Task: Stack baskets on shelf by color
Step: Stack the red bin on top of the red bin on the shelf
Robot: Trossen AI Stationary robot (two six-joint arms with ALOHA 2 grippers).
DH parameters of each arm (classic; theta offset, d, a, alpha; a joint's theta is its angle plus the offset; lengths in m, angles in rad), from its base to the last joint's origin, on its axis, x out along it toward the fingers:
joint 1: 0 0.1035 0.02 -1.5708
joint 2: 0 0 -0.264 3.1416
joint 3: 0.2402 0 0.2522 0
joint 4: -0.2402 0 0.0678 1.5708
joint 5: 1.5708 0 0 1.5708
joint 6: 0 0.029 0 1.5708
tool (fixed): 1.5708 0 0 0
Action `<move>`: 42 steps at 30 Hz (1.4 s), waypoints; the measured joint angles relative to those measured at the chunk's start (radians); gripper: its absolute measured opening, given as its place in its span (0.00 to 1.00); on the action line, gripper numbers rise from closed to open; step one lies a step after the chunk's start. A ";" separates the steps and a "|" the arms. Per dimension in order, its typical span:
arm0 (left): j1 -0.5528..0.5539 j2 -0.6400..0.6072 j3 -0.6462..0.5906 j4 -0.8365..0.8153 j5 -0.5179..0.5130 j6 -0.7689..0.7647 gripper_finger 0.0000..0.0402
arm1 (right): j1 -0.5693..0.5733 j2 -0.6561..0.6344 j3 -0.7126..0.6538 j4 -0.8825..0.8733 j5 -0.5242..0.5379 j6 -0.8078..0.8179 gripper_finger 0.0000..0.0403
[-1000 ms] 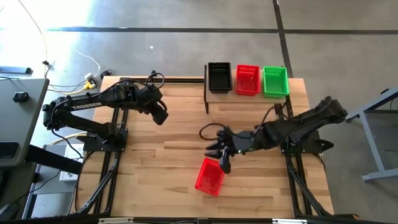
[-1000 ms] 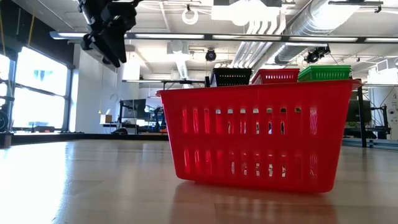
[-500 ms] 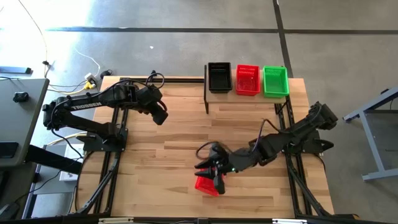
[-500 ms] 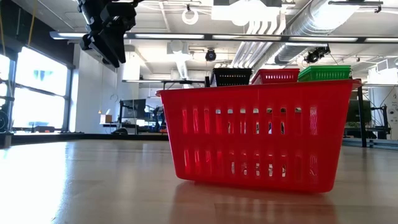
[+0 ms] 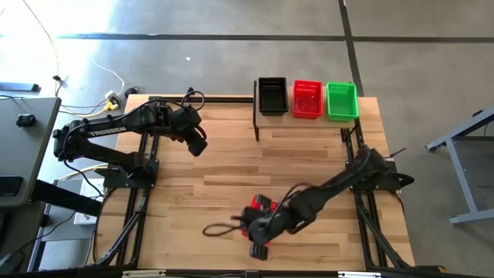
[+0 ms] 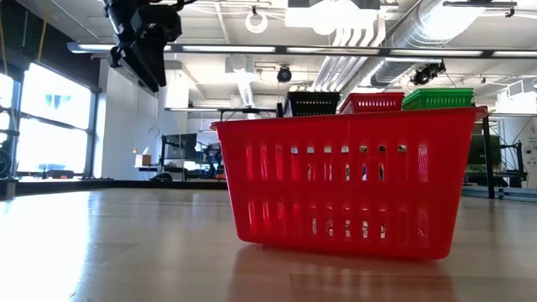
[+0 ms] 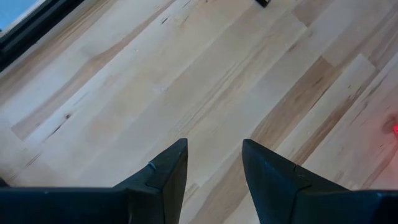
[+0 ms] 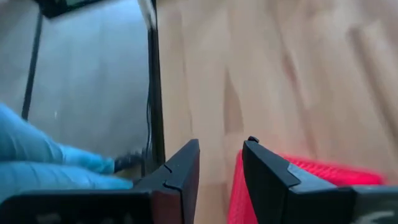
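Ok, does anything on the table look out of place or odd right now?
One red basket sits alone on the tabletop near the front edge, turned askew to the table, while the others stand on the shelf. The right gripper is over it, jaws open. A blue-gloved hand shows beyond the table's edge.

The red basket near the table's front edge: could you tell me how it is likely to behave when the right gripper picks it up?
The red basket looks like thin perforated plastic, so probably light, and its walls may flex a little. The flat base suggests it will slide rather than roll. Gripped by one wall, where the right gripper is, it may tilt.
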 joint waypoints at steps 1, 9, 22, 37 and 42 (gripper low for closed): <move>0.000 0.000 0.000 0.000 0.000 0.006 0.35 | 0.005 0.017 0.000 -0.006 -0.012 0.011 0.27; 0.000 0.000 0.000 -0.007 -0.002 0.007 0.35 | 0.042 0.112 -0.002 -0.043 -0.040 0.105 0.27; 0.000 0.000 0.000 -0.043 -0.002 0.007 0.35 | 0.057 0.213 -0.003 -0.069 -0.039 0.165 0.27; 0.000 0.000 0.000 -0.058 -0.003 0.007 0.35 | 0.055 0.305 -0.004 -0.134 -0.042 0.270 0.27; 0.000 0.000 0.000 -0.057 -0.003 0.018 0.35 | 0.055 0.313 -0.004 -0.136 -0.081 0.274 0.21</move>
